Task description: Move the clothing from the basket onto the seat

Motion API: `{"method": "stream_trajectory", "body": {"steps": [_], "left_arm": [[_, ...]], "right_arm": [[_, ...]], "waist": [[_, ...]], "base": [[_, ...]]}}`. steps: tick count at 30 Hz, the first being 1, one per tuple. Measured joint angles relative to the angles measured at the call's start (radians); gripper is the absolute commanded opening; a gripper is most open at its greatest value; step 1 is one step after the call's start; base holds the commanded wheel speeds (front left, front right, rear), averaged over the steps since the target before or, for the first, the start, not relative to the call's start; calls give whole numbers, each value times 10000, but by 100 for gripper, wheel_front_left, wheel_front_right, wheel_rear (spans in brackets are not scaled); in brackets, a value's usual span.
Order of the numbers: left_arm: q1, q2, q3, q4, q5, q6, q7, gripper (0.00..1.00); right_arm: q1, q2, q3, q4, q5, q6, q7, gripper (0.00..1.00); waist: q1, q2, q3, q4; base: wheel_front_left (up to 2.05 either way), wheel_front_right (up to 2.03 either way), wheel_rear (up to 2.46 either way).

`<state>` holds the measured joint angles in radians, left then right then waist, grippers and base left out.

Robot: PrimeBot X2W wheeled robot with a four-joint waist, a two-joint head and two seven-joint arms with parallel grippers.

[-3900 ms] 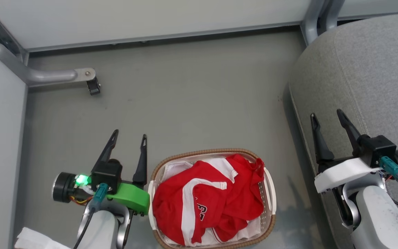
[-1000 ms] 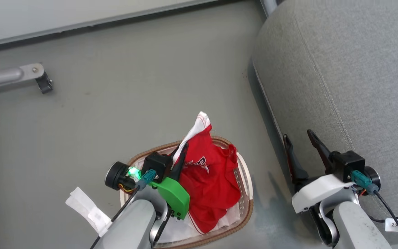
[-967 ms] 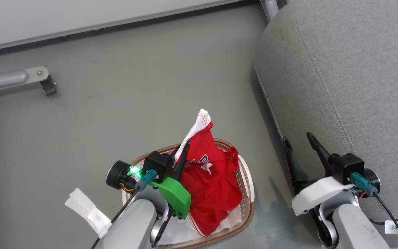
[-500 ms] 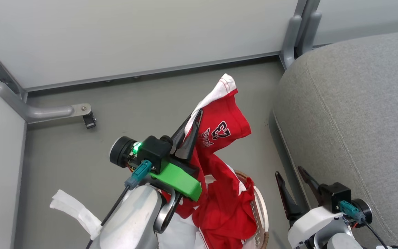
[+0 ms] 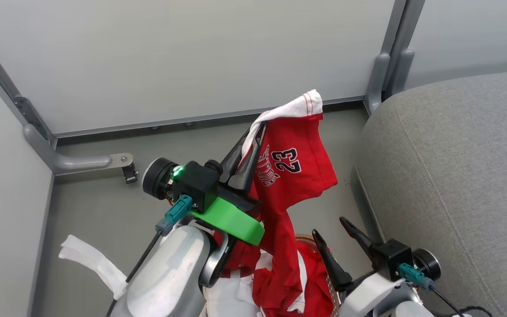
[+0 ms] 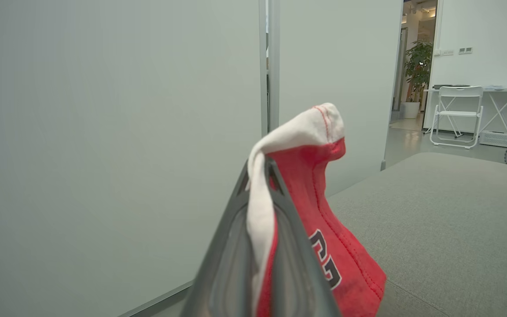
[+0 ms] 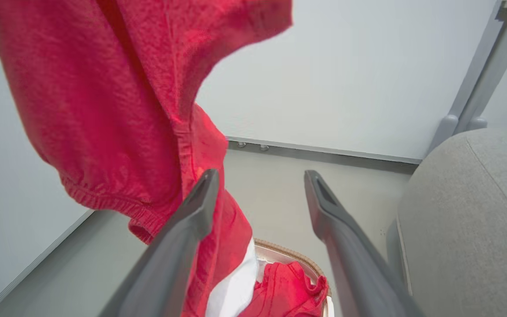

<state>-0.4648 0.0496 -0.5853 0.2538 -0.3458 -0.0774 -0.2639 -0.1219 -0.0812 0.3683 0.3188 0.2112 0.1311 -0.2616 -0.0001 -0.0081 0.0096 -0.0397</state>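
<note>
The seat (image 5: pixel 456 176) lay to the right of your load, its rounded edge near the hanging cloth. In the left wrist view its flat top spread out to the right of the fingers and beyond them. That was the relation your next move turned on. By my judgement the carry ran rightward across the gap, and the left arm bore the load though the right arm stood nearer the seat.

The jersey (image 5: pixel 295 171) hung with its long axis up and down, white-trimmed edge at the top. Its lower end reached down to the basket (image 5: pixel 306 240), where more red and white clothing lay. I could not tell whether it had cleared that pile, so you probably needed more height before swinging over.

Your left gripper (image 5: pixel 255 136) was clamped on the white trim, fingers together with the cloth pinched between them. Your right gripper (image 5: pixel 329 226) sat low between basket and seat, fingers apart and holding nothing, with red cloth just beside one finger.

About four seconds earlier the left fingers had stood apart beside the basket, with the whole pile inside. Half a second earlier the jersey had already been up, but lower. The head camera had tilted too, so the shift of the wall was its own.
</note>
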Motion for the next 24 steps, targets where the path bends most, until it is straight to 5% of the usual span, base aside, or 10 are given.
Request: {"method": "stream_trajectory", "body": {"steps": [24], "left_arm": [[-223, 2, -1797, -497, -809, 109, 0, 0]], "right_arm": [[-2467, -706, 2623, 1208, 815, 0, 0, 100]], "waist": [[0, 0, -63, 773]], "base": [[0, 0, 0]]}}
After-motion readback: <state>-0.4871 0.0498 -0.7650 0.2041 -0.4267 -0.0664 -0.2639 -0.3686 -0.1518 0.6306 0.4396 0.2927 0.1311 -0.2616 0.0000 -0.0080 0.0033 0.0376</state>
